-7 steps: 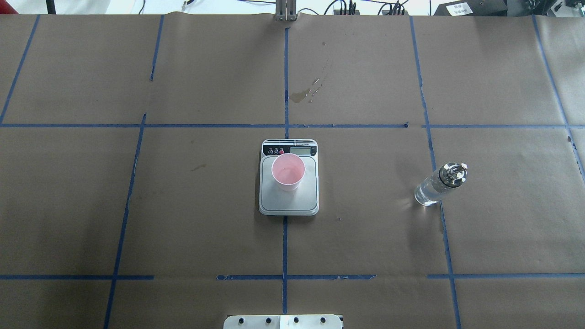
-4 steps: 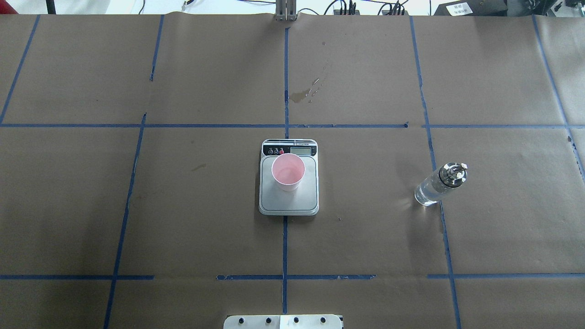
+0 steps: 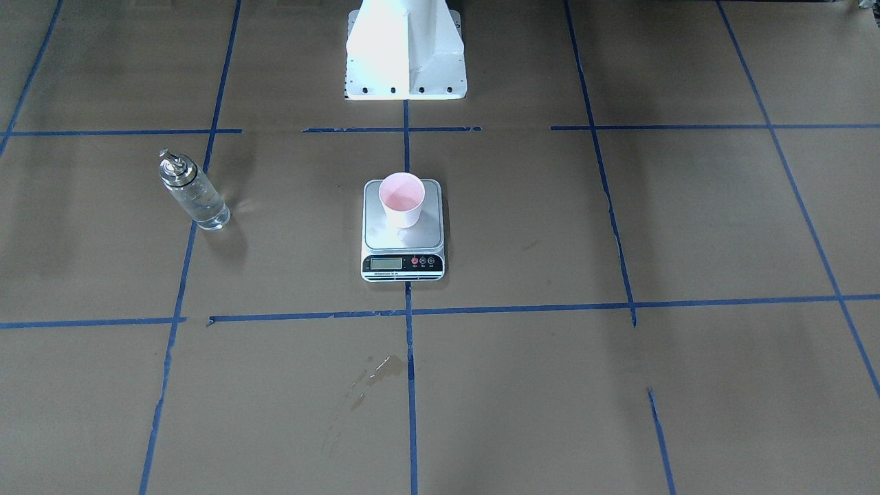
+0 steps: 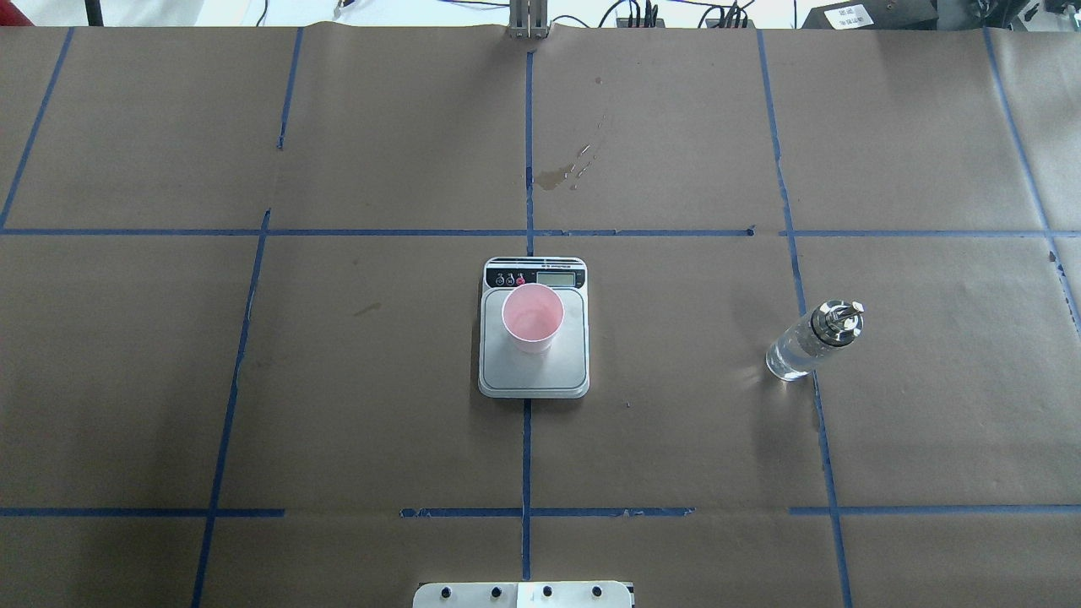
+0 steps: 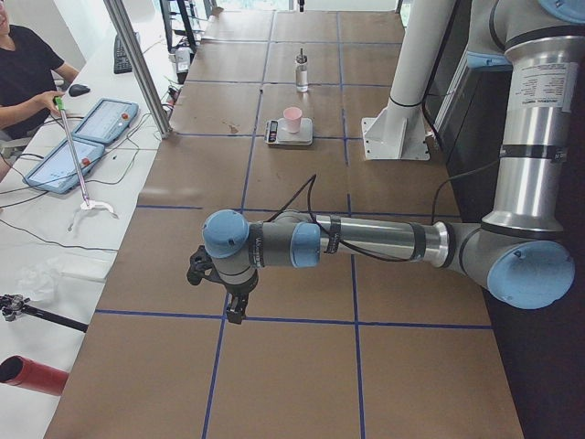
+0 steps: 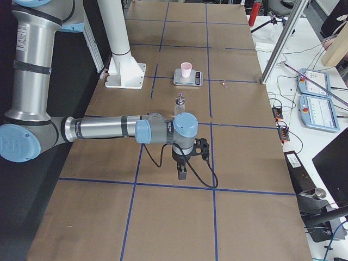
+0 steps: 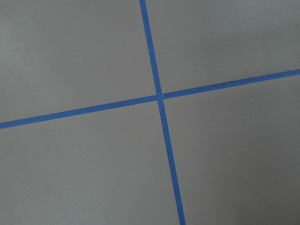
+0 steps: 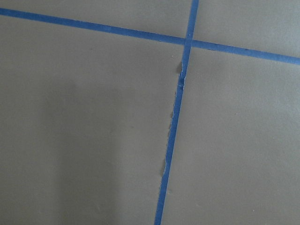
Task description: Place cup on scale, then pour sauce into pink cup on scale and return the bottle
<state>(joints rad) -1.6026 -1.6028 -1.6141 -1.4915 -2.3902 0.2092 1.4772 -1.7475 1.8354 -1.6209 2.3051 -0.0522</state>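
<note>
1. Cup (image 4: 533,317) upright on scale (image 4: 534,371), nearer platform's 12 o'clock edge.
2. Bottle (image 4: 802,342) stands at scale's 3 o'clock (overhead view), well apart.
3. L gripper (image 5: 235,309) & R gripper (image 6: 182,173): far from both; grip state can't tell.

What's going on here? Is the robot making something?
The pink cup sits on the scale, and the bottle of clear sauce stands by itself off to the side. Neither is being touched: the left arm and right arm both hover over bare brown paper, far from them.
</note>
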